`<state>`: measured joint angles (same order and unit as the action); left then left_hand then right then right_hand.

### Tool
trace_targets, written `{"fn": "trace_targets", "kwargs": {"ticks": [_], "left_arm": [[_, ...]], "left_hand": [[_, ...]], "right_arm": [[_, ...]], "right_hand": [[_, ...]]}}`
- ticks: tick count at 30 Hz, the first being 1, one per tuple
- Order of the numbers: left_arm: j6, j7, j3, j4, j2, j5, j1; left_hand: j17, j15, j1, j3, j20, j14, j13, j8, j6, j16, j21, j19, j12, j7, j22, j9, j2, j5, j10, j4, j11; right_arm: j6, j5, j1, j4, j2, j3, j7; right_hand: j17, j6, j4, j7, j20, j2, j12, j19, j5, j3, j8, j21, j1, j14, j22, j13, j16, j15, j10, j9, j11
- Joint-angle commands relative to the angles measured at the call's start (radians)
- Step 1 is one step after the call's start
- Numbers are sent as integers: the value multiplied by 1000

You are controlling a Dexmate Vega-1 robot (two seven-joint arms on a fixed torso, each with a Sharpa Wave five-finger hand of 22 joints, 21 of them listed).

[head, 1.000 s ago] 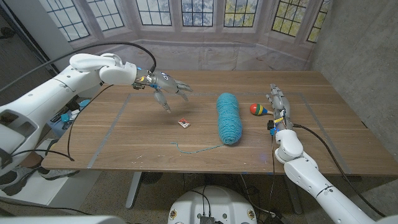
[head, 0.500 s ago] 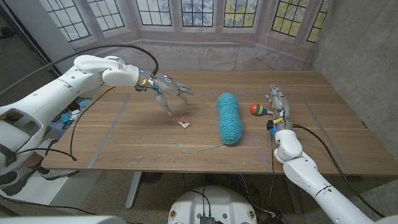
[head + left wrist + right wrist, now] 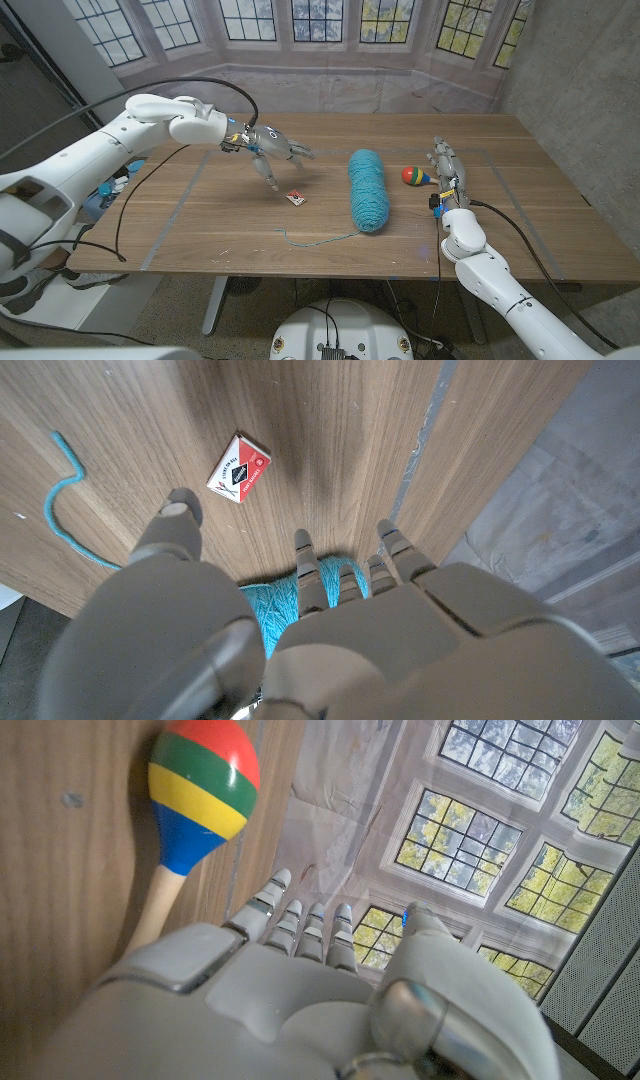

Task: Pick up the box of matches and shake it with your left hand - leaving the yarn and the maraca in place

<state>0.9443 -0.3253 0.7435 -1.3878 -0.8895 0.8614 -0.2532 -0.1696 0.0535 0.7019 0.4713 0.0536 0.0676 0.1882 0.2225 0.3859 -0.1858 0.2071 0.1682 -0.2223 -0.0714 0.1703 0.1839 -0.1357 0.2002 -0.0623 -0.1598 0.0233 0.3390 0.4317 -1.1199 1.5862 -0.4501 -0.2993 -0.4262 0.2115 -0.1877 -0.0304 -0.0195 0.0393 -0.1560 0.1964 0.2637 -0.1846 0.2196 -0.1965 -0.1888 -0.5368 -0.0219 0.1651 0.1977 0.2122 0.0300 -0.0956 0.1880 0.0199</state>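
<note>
- Left hand hangs in the air over the table, with its fingers spread apart and nothing in them.
- It has slid a bit to the right in the last second, so it is now closer to the box of matches. This looks like the reach, and the grab has not started yet.
- From the left wrist camera, the box of matches lies flat on the wood, just past the fingertips. Nothing touches it.
- To get it, the hand needs to go down and a little more to the right, I think. The box is small and thin, so it may be hard to pinch.
- Blue yarn lies just to the right of the box. A loose yarn tail curls on the table nearer the robot. A wide grab could bump the yarn, and it must stay put.
- Far on the other side of the yarn is the striped maraca, close to the right hand.
- That right hand waits by the maraca and holds nothing, with its fingers straight.
- Windows stand behind the table.
</note>
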Motion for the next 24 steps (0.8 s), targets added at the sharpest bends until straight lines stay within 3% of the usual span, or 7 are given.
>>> {"fn": "trace_targets", "kwargs": {"ticks": [1, 10, 24], "left_arm": [[-10, 3, 6, -12, 1, 8, -14], [-21, 37, -1, -28, -8, 34, -29], [-89, 178, -33, -95, -60, 110, -107]], "left_hand": [[-4, -1, 73, 3, -3, -11, 5, 9, 15, -4, -1, 12, -4, 2, 3, 5, 58, 6, 8, -1, 0], [-4, -3, 88, 5, -6, -24, 5, 14, 43, -5, 0, 23, -6, 2, 3, 6, 64, 3, 20, -3, 7], [-4, -17, 117, 7, -14, -65, 5, 17, 83, -11, 5, 55, -18, 11, 4, 9, 72, -7, 62, -5, 13]], "right_arm": [[6, 17, 10, -17, -5, 3, 19], [13, 27, 11, -25, -8, 7, 27], [31, 36, 13, -43, -1, 7, 37]], "right_hand": [[5, -9, -3, 0, 73, -8, 5, 11, 0, 1, -7, -5, -2, -9, 2, 3, 8, 24, -5, 5, -4], [5, -10, -5, 0, 73, -8, 6, 11, 0, 2, -7, -4, -1, -9, 2, 4, 9, 24, -6, 5, -5], [5, -12, -8, 0, 73, -9, 7, 14, 0, 4, -7, -4, -1, -12, 2, 4, 10, 25, -8, 5, -4]]}}
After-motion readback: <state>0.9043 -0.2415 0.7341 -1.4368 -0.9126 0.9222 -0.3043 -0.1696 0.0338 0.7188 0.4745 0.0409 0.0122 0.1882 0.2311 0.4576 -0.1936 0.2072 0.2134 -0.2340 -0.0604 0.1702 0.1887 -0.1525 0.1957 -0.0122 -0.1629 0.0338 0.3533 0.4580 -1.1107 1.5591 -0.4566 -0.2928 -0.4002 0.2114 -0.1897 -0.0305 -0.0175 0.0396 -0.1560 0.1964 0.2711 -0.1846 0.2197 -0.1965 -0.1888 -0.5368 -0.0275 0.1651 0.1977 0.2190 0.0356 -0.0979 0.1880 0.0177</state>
